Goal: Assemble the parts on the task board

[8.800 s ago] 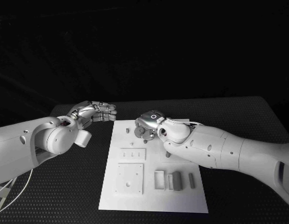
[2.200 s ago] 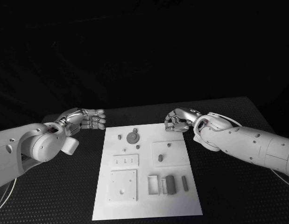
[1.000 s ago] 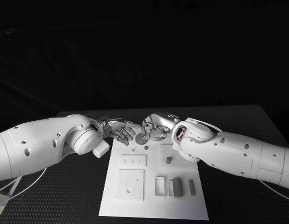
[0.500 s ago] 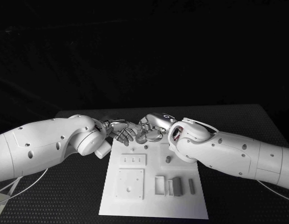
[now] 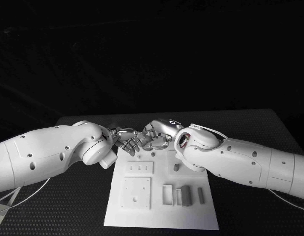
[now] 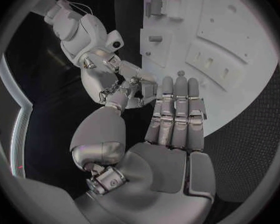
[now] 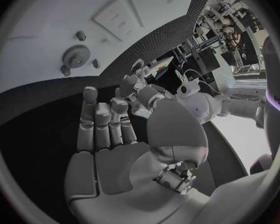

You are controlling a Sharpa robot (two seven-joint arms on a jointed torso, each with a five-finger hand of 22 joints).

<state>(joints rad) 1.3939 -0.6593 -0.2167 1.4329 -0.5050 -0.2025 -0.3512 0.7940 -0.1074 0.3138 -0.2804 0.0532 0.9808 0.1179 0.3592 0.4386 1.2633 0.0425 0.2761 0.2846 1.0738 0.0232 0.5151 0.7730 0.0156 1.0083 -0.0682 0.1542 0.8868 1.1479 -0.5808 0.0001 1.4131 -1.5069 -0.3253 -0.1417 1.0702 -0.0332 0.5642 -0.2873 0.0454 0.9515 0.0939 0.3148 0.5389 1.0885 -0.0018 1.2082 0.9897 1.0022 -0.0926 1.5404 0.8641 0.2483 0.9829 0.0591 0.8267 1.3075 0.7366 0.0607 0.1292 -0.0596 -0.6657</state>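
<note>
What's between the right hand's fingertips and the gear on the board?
A strip of the black table: in the right wrist view it separates the right hand from the gear.

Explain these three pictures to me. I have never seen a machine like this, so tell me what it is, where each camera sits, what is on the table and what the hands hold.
This is a robot with two white arms, each ending in a silver many-fingered hand. The head view looks down from the robot's head: the left hand and right hand meet over the far end of the task board, a white plate on a black table. The two round pictures come from cameras at each wrist, behind that arm's own hand. On the board lie small grey parts: a gear, little pegs and upright blocks, besides raised plates with slots. Both hands look partly curled in their wrist views, holding nothing.
</note>
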